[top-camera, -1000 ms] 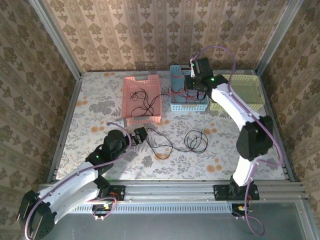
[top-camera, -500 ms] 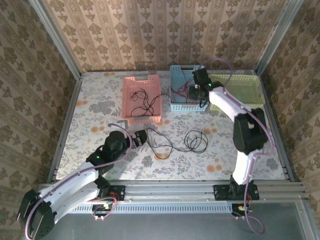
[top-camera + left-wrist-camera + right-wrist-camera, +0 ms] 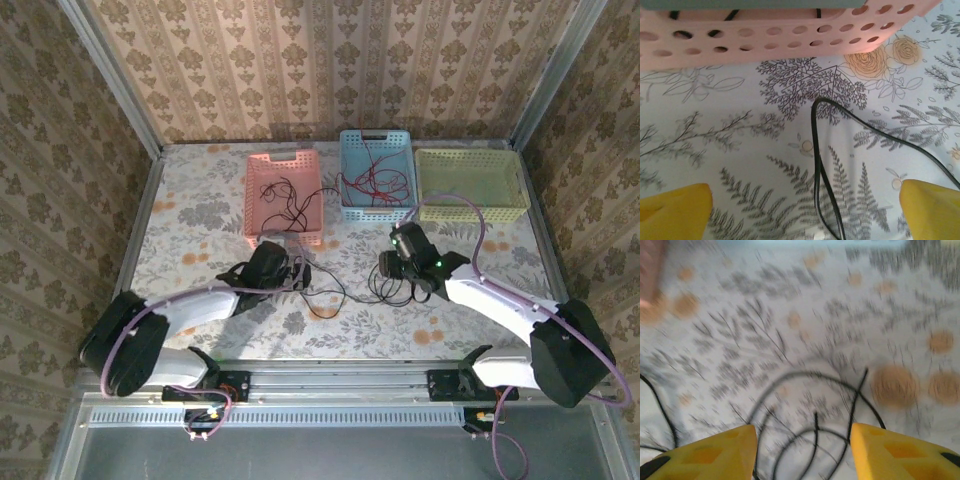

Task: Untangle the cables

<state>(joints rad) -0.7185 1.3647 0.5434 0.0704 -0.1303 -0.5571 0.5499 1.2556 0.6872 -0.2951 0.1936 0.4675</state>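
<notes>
On floral cloth (image 3: 200,215), thin black cables (image 3: 813,125); loose, glossy, curly loops

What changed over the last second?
The right gripper pulled back from the blue basket to the coil of the black cable on the table, fingers apart. The left gripper, open, reached forward over that cable near the pink basket. Baskets and table cable look unmoved.

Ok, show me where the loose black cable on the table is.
In the top view, the black cable lies just in front of the pink basket, stretched between the left gripper and the right gripper.
</notes>
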